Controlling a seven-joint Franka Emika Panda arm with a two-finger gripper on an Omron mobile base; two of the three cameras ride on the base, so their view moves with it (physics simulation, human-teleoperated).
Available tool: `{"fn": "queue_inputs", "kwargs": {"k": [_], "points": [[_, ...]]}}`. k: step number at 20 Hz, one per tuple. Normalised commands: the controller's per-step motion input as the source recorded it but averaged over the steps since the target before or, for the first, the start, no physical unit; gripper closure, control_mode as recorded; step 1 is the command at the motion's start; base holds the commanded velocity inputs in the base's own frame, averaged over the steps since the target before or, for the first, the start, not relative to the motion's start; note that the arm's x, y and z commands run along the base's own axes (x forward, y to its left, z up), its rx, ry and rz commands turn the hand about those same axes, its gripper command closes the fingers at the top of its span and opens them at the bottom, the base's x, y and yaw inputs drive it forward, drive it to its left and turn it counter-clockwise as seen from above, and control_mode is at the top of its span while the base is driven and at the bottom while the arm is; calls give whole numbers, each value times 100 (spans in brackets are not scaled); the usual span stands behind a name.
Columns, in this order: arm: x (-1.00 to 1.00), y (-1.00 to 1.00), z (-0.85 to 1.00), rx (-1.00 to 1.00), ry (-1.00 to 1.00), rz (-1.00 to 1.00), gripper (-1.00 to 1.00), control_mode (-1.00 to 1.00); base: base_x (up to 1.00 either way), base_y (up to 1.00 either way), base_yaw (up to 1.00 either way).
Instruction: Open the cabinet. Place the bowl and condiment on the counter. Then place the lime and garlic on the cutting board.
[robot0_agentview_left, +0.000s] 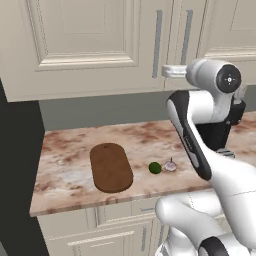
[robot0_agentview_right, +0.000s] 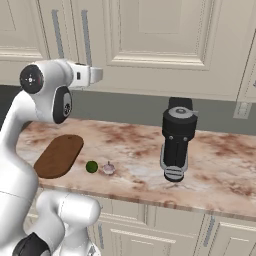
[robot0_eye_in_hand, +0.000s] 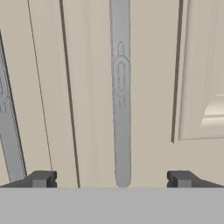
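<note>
Even, flat rendered light, no glare. My arm casts only soft shading on the counter (robot0_agentview_left: 70, 165). Edges slightly soft; my hand camera's close view looks blurry.

Arm raised, forearm level; hand (robot0_eye_in_hand: 111, 179) pointing forward, its two fingers spread wide, holding nothing.

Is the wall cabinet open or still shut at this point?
Shut. The cabinet doors sit flush, no shelf showing. In the hand view its grey bar handle stands between the open gripper fingertips, not yet grasped.

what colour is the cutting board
Dark brown wood; the cutting board shows best in the left base view.
</note>
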Motion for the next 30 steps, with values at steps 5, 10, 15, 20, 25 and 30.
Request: {"fn": "queue_inputs", "kwargs": {"k": [5, 10, 15, 20, 25, 30], "points": [[34, -11, 15, 0, -4, 0, -100, -100, 0, 0, 0], [40, 0, 20, 0, 0, 0, -100, -100, 0, 0, 0], [26, -1, 12, 0, 0, 0, -100, -100, 0, 0, 0], [13, -7, 5, 0, -3, 0, -100, -100, 0, 0, 0], [12, -1, 1, 0, 0, 0, 100, -100, 0, 0, 0], [13, 6, -2, 0, 0, 0, 100, -100, 0, 0, 0]]}}
